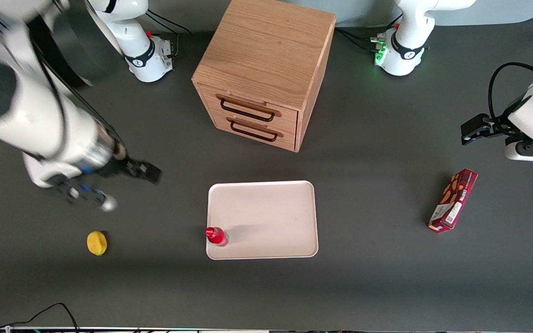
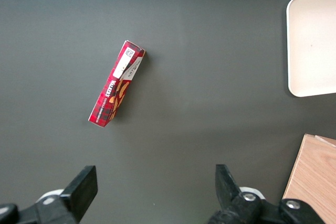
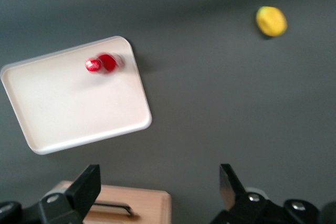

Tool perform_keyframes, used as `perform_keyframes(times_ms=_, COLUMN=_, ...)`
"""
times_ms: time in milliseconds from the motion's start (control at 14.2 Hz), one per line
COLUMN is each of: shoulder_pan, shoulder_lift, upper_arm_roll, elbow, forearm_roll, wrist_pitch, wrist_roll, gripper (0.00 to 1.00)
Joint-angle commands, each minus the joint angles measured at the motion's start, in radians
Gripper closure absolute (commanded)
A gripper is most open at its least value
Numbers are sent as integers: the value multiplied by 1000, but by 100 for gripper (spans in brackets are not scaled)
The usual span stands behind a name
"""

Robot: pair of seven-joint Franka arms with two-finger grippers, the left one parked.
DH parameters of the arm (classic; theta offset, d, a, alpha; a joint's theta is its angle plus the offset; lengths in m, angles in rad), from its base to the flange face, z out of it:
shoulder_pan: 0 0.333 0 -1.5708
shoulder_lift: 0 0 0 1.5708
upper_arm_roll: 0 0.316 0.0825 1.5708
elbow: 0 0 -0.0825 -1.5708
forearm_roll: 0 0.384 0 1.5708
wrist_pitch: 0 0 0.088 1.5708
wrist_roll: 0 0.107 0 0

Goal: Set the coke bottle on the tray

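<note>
the small round yellow lemon sits on the dark grey table, close to the front camera, toward the working arm's end. it is also seen from the right wrist.

a bit farther in, the small red coke bottle with a red cap stands up on the big flat pale pinkish-white tray with round corners. it is in the tray's corner that is nearest the front camera and on the working arm's side, just inside the low rim. from the right wrist the coke bottle shows near a corner of the tray too.

the dark red long snack box lies flat toward the parked arm's end, well apart from the tray.

the right arm's black gripper hangs above the bare table, well apart from the tray, farther from the front camera than the lemon. its two fingers are spread wide and hold nothing.

farthest away stands the light brown wooden cabinet with two drawers and dark handles. the tray lies in front of its drawers.
</note>
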Motion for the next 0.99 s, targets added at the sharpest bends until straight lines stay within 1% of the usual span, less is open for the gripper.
perform_keyframes(times_ms=0, shoulder_pan=-51, shoulder_lift=-247, upper_arm_roll=-115, elbow=-258, forearm_roll=89, wrist_pitch=-27, wrist_roll=-197, gripper=0)
perform_keyframes(times_ms=70, shoulder_pan=-43, shoulder_lift=-335, upper_arm_roll=-212, elbow=-347, forearm_roll=164, wrist_pitch=-14, wrist_roll=-257, gripper=0)
perform_keyframes(times_ms=141, shoulder_pan=-40, shoulder_lift=-415, upper_arm_roll=-286, elbow=-450, forearm_roll=212, wrist_pitch=20, wrist_roll=-314, gripper=0)
perform_keyframes(times_ms=211, shoulder_pan=-40, shoulder_lift=-500, upper_arm_roll=-326, elbow=-578, forearm_roll=223, wrist_pitch=73, wrist_roll=-365, gripper=0)
perform_keyframes(times_ms=352, shoulder_pan=-40, shoulder_lift=-651, upper_arm_roll=-359, elbow=-813, forearm_roll=225, wrist_pitch=187, wrist_roll=-408, gripper=0)
perform_keyframes(times_ms=493, shoulder_pan=-42, shoulder_lift=-737, upper_arm_roll=-365, elbow=-956, forearm_roll=225, wrist_pitch=276, wrist_roll=-408, gripper=0)
perform_keyframes(times_ms=563, shoulder_pan=-42, shoulder_lift=-744, upper_arm_roll=-365, elbow=-968, forearm_roll=225, wrist_pitch=285, wrist_roll=-407, gripper=0)
perform_keyframes(times_ms=845, shoulder_pan=-46, shoulder_lift=-701, upper_arm_roll=-368, elbow=-868, forearm_roll=228, wrist_pitch=256, wrist_roll=-364, gripper=0)
perform_keyframes(times_ms=915, shoulder_pan=-43, shoulder_lift=-690, upper_arm_roll=-383, elbow=-848, forearm_roll=229, wrist_pitch=252, wrist_roll=-362, gripper=0)
